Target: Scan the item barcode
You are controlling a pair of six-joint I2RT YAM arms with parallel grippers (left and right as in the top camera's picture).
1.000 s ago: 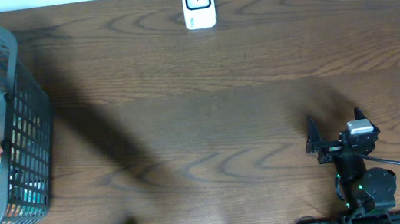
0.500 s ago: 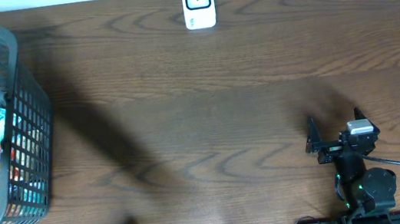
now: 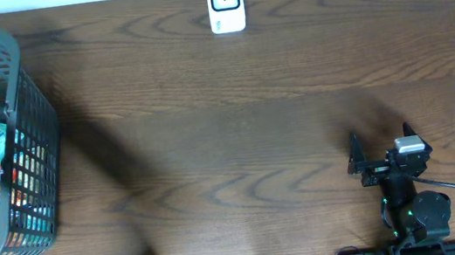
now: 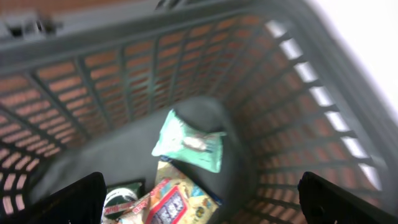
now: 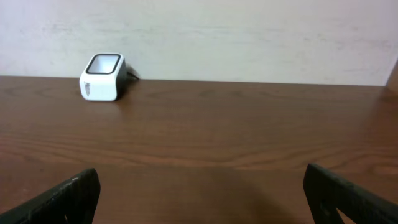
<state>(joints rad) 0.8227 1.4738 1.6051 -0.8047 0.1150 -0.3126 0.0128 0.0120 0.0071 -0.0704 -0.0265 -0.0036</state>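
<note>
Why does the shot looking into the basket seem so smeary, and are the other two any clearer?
Left wrist view: blurred throughout, the dark grey plastic mesh basket streaked, the mint-green packet soft, the top right corner washed out white. Right wrist view: sharp, the white boxy scanner crisp. Overhead view: clear, with a broad soft shadow on the brown wooden table beside the basket.

Soft, even light fills my overhead view of the table [image 3: 250, 98]. A broad, fuzzy shadow runs from the basket [image 3: 29, 127] toward the near edge, and a fainter patch lies in the table's right half. My left wrist view is blurred throughout, the basket mesh smeared and the upper right corner blown out white. My right wrist view is crisp, with a dull sheen on the wood before the scanner [image 5: 103, 78].
</note>
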